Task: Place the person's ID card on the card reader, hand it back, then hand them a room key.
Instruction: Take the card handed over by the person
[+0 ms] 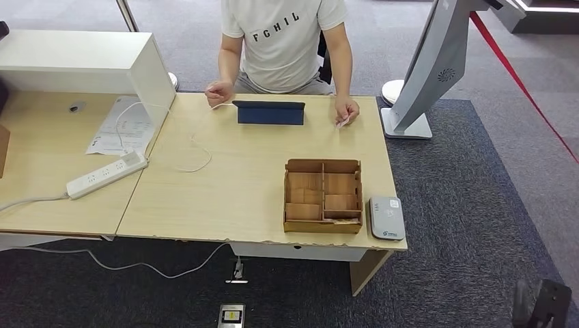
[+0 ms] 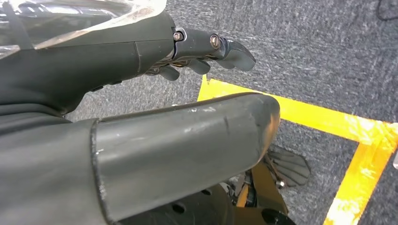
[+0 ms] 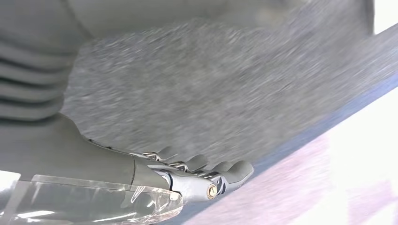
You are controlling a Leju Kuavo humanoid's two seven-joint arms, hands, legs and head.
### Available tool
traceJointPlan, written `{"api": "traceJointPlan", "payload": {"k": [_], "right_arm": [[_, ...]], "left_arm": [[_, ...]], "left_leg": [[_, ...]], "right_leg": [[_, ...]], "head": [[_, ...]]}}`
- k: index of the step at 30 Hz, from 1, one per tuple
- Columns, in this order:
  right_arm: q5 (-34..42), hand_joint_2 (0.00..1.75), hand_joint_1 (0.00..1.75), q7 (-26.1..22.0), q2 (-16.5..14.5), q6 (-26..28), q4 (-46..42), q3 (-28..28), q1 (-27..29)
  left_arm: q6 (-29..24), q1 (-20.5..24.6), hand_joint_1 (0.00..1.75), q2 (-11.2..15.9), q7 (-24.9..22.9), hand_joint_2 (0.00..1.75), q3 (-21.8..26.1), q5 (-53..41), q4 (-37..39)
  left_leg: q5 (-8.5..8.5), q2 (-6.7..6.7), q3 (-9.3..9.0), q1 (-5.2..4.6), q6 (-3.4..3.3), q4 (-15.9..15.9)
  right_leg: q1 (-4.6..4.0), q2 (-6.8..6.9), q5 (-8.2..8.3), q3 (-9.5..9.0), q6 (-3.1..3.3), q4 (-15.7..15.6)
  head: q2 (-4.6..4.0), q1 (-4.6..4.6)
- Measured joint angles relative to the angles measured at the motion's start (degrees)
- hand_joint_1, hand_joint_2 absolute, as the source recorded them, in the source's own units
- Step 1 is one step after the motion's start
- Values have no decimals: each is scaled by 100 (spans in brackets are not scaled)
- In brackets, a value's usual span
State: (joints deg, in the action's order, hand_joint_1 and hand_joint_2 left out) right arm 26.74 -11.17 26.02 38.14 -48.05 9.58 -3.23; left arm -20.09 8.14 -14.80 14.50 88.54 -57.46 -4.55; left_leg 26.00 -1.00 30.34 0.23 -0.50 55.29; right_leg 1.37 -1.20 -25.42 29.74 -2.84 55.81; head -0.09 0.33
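Observation:
Across the table sits a person in a white T-shirt, pinching a small pale ID card in the hand resting on the far edge. The grey card reader lies at the table's near right corner. Beside it sits a wooden box with several compartments; I cannot make out what is in them. My right hand hangs low, right of the table, with its fingers apart over the carpet and holding nothing. My left hand hangs over the floor, fingers stretched out and empty.
A dark blue tablet stand stands at the far edge in front of the person. A power strip, a white cable and a paper sheet lie to the left by a white cabinet. A kiosk stand rises at the right.

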Motion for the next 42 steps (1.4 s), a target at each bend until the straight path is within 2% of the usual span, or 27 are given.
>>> {"api": "traceJointPlan", "payload": {"k": [12, 20, 25, 29, 32, 37, 42], "right_arm": [[-1082, 175, 0, 374, -30, 0, -2041, 270, -402], [-2122, 175, 0, 1172, -26, 0, -3169, 655, -822], [-3272, 175, 0, 2066, 62, 0, -3815, 1072, -1137], [-4035, 175, 0, 2751, 164, 0, -4111, 1449, -1479], [-4324, 175, 0, 3071, 237, 0, -4194, 1826, -1816], [-4146, 175, 0, 3122, 187, 0, -4002, 2448, -2323], [-4494, 175, 0, 3318, 73, -2, -3540, 2987, -2693]], "left_arm": [[218, -4, 0, 7, -199, 0, 0, -302, 1], [416, -12, 0, 36, -332, 0, -1, -594, 1], [569, -15, 0, 96, -344, 0, -2, -828, 1], [666, -30, 0, 145, -311, 0, -2, -951, 1], [710, -27, 0, 179, -275, 0, -2, -1019, 1], [824, -22, 0, 216, -273, 0, -2, -1091, 1], [865, -18, 0, 233, -313, 0, -1, -1081, 1]], "left_leg": [[-3, 0, 3, 0, 1, 0], [-3, -3, 5, 5, 1, 0], [-4, -2, 6, 7, 2, 1], [-4, -1, 9, 9, 2, 0], [-4, 0, 8, 9, 2, 0], [-5, -2, 9, 9, 2, 0], [-6, -4, 11, 11, 3, 0]], "right_leg": [[2, 1, 1, 5, -1, 1], [2, 2, 1, 8, -1, 2], [2, 1, 2, 13, -2, 3], [3, 2, 2, 14, -2, 3], [2, 1, 2, 12, -2, 3], [1, 2, 2, 12, -2, 4], [1, 3, 2, 13, -2, 4]], "head": [[0, -1], [0, 0], [0, 1], [0, -2], [0, -1], [0, 1], [0, -1]]}}
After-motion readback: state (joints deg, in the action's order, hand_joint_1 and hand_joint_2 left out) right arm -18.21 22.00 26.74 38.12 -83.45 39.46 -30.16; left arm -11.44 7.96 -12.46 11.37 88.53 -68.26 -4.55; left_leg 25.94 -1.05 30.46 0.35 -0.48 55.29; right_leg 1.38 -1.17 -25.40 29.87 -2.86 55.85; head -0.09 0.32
